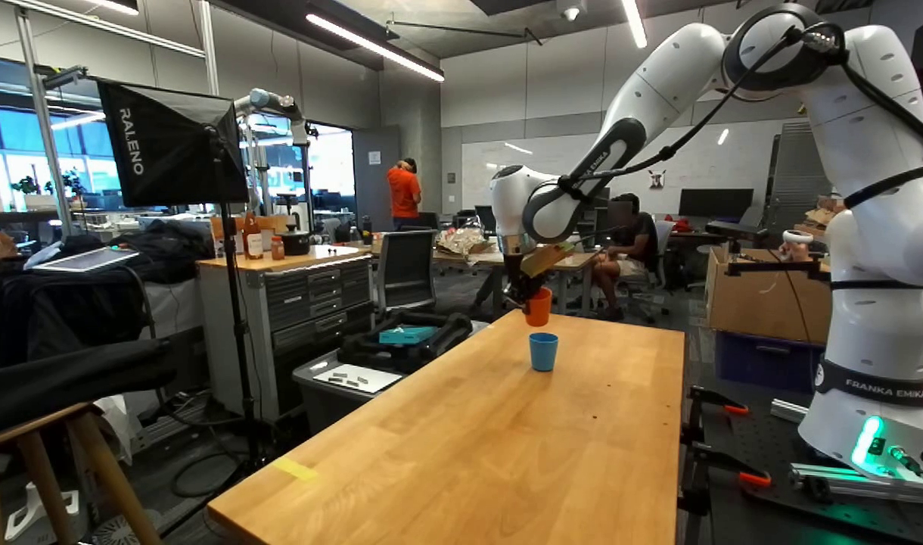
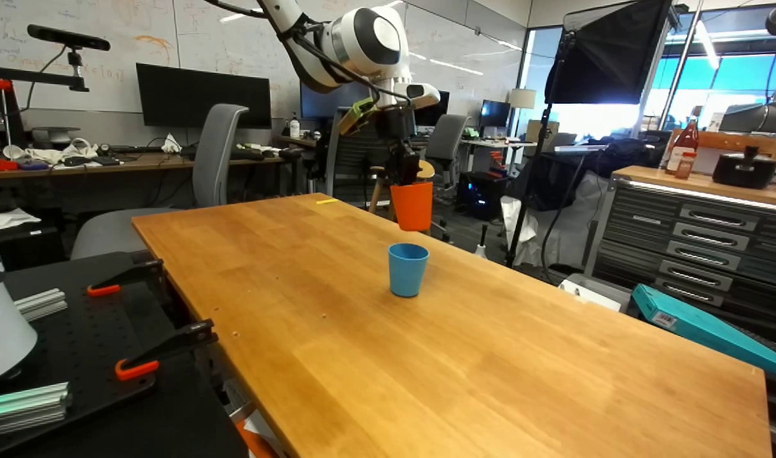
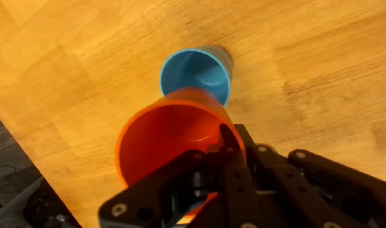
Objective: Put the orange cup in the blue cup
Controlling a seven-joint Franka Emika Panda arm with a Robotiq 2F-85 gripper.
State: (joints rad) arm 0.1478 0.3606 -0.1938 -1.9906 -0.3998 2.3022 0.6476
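Observation:
The orange cup (image 1: 539,308) hangs in the air above the table, roughly upright, and also shows in an exterior view (image 2: 413,207). The blue cup (image 1: 543,353) stands upright on the table with its mouth up; it also shows in an exterior view (image 2: 407,271). In both exterior views the orange cup is higher than the blue cup and apart from it. My gripper (image 3: 232,127) is shut on the orange cup's rim, one finger inside and one outside. In the wrist view the orange cup (image 3: 171,126) covers part of the blue cup's mouth (image 3: 193,71).
The wooden table (image 1: 461,454) bears a yellow tape strip (image 1: 295,468) near one end. Black clamps with orange tips (image 2: 137,369) hold along the robot's side. Beyond the far long edge are a bin (image 1: 352,378), a drawer cabinet (image 1: 310,295) and a softbox light (image 1: 172,144).

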